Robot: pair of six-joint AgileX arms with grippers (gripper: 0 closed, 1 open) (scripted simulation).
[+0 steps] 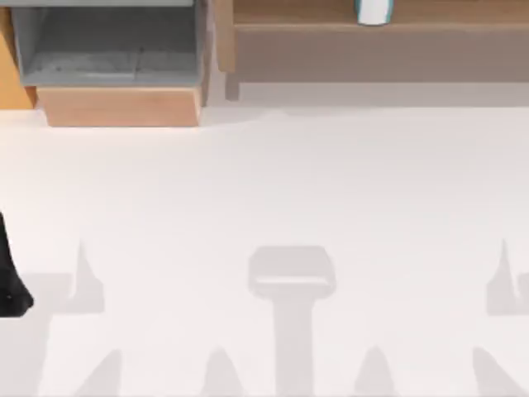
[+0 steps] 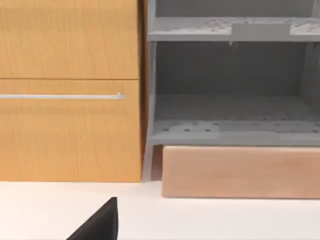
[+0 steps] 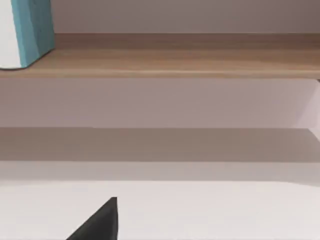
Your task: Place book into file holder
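The book (image 1: 374, 10), teal with white page edges, stands upright on the long brown shelf at the back right; the right wrist view shows its teal cover (image 3: 34, 30). The file holder (image 1: 120, 106) sits at the back left, with grey inner walls and a light wooden front lip. It faces the left wrist camera (image 2: 240, 172), with nothing on its grey floor. My left arm (image 1: 10, 281) is parked at the table's left edge, far from both. A black part of the left gripper (image 2: 100, 225) and of the right gripper (image 3: 100, 225) shows over the white table.
The long brown shelf (image 1: 372, 33) runs along the back right, its board (image 3: 175, 60) raised above the table. An orange-tan cabinet with a thin metal handle (image 2: 65, 96) adjoins the file holder. The white table (image 1: 264, 190) spreads wide in front.
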